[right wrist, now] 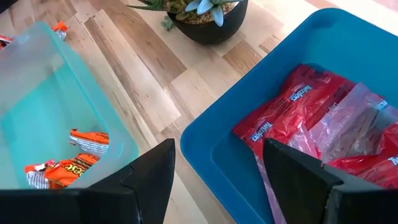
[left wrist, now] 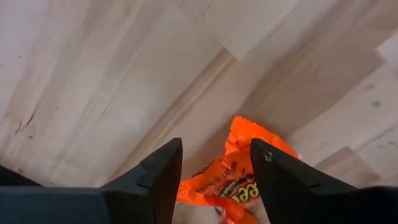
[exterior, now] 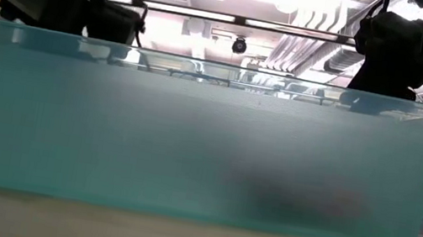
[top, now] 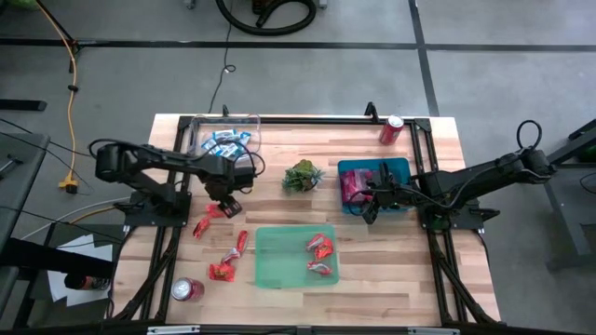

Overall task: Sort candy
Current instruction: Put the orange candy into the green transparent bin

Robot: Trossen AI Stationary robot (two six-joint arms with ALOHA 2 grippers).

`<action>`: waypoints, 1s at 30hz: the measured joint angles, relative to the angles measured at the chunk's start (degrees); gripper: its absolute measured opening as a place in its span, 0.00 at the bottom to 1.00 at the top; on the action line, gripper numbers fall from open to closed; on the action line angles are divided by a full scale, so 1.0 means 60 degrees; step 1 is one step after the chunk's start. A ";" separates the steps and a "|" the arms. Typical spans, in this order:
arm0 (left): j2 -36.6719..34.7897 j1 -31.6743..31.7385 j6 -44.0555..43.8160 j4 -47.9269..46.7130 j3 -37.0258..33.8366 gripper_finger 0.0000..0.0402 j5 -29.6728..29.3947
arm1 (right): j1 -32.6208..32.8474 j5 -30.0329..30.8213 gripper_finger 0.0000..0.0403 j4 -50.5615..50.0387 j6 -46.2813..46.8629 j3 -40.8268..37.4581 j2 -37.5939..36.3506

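The low view shows only the frosted wall of the green bin (exterior: 192, 132), with a dim dark smear behind it; the high view shows three red-orange candies (top: 319, 253) lying inside. Four more red-orange candies (top: 223, 244) lie loose on the wooden surface (top: 391, 270) left of that bin. The left end effector (left wrist: 214, 165) hangs over one of them, fingers apart with the shiny orange wrapper showing between them, not gripped. The right end effector (right wrist: 217, 168), fingers also apart and empty, hovers at the near edge of the blue bin (right wrist: 205, 140), which holds pink-red wrapped candy (right wrist: 292, 118). Farther off, a clear bin (top: 223, 141) holds blue-and-white candies. One plant (top: 303, 176) stands mid-surface; two soda cans (top: 391, 129) sit at opposite corners.
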 joint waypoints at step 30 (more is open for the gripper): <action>-0.2214 0.0000 -0.0366 0.0135 0.0007 0.00 0.0091 | 0.0001 0.0366 0.59 -0.0011 -0.0024 -0.0001 0.0000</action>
